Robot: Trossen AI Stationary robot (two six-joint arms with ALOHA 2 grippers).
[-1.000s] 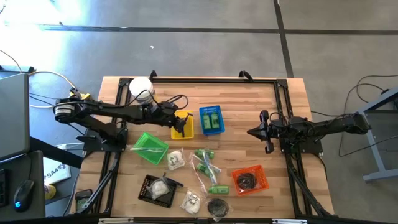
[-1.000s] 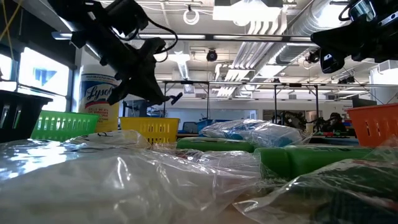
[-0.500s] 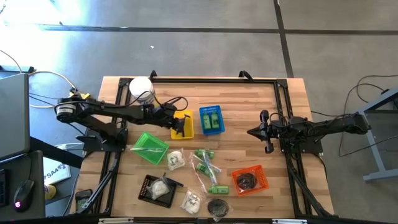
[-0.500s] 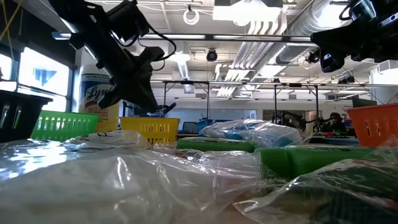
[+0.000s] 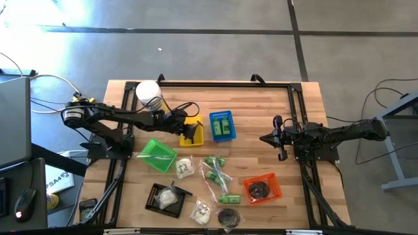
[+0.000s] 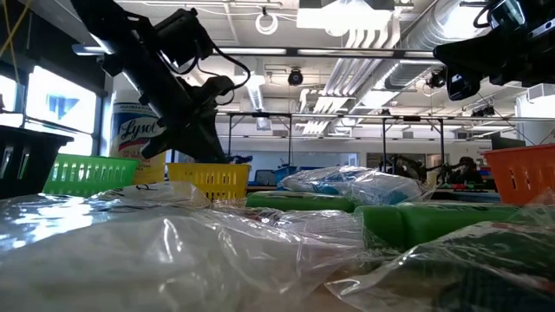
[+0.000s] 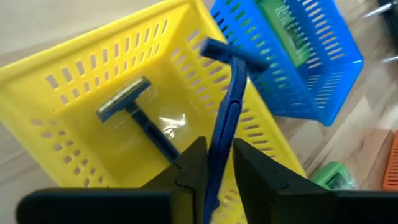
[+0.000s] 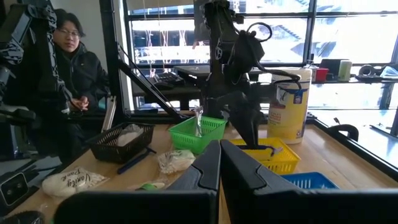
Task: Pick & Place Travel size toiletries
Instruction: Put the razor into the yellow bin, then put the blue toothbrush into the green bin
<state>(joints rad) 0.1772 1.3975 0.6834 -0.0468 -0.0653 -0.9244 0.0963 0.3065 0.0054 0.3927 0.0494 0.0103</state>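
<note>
Left wrist view shows you the left gripper [image 7: 214, 163] over the yellow basket [image 7: 74, 74], with its 2 fingers close on the handle of a blue razor [image 7: 225, 118]. I cannot tell if they still pinch it or have just let go. 1 more razor [image 7: 134, 112] already lies in the bottom of that basket.

You look to be at the drop step. Next, spread the fingers wide so the razor falls in, then lift the arm straight up, clear of the basket wall.

High view: the yellow basket [image 5: 191, 131] sits left of middle, beside the blue basket [image 5: 223, 126]. Green tubes [image 5: 215, 171] and clear packets [image 5: 201, 210] wait in the lower middle of the frame, so go there after this.

Your right gripper [image 5: 280, 138] waits at the right of middle, fingers pressed together and holding nothing.

Low view: the big white jar [image 6: 139, 139] at the left has a blue and yellow label that reads "Lysol".
</note>
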